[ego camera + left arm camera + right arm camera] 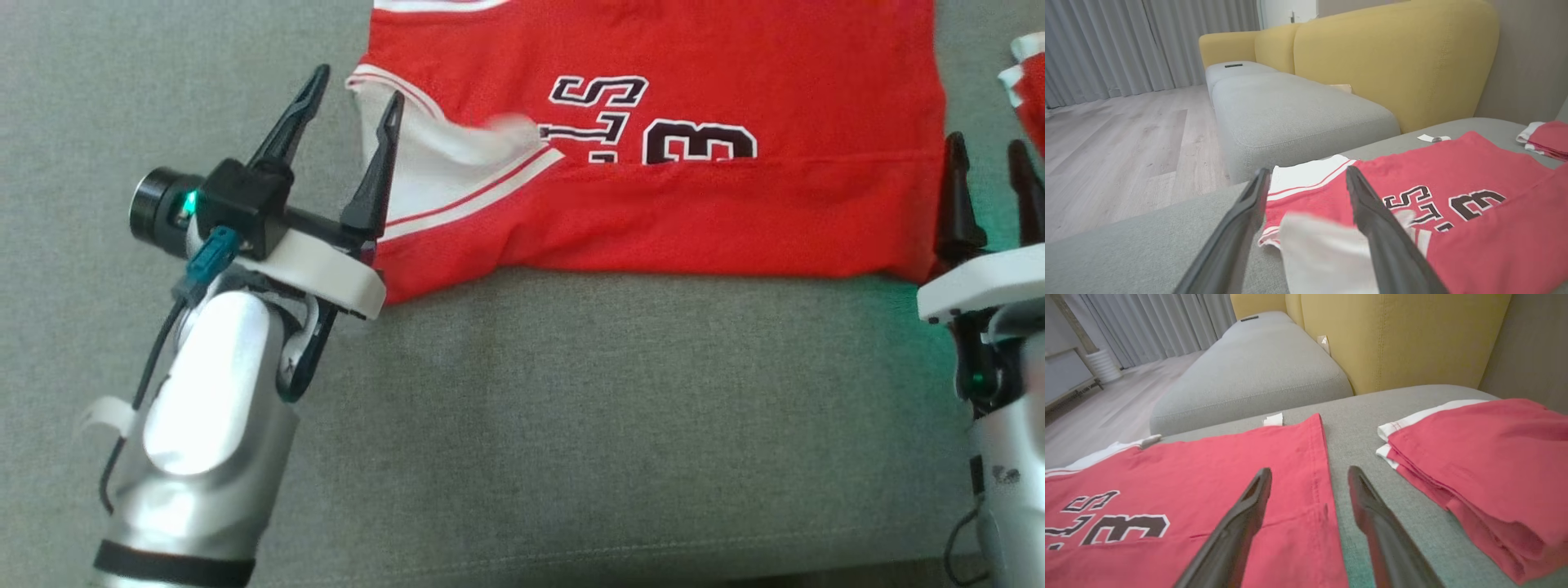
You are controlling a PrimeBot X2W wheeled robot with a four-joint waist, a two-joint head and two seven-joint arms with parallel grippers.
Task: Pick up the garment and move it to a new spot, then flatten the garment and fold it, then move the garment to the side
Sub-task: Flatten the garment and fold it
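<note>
**A:** On the grey cushion (571, 425), where does the garment (694, 212) lie?

**B:** Toward twelve o'clock in the head view. It is red and spread flat. Its near strip is folded up over the lower half of the black-and-white print.

**A:** And the left gripper (360, 83)?

**B:** At the garment's nine o'clock edge, over the white-trimmed armhole. Its two fingers are spread wide, with nothing pinched between them.

**A:** The right gripper (984, 143)?

**B:** At the three o'clock edge, by the hem corner. Its fingers are also parted and empty. In its wrist view one finger is over red cloth and the other over bare cushion.

**A:** Anything else?

**B:** A second red bundle (1486, 457), folded, sits at two o'clock, apart from the garment. A yellow backrest (1392, 61) rises behind.
</note>
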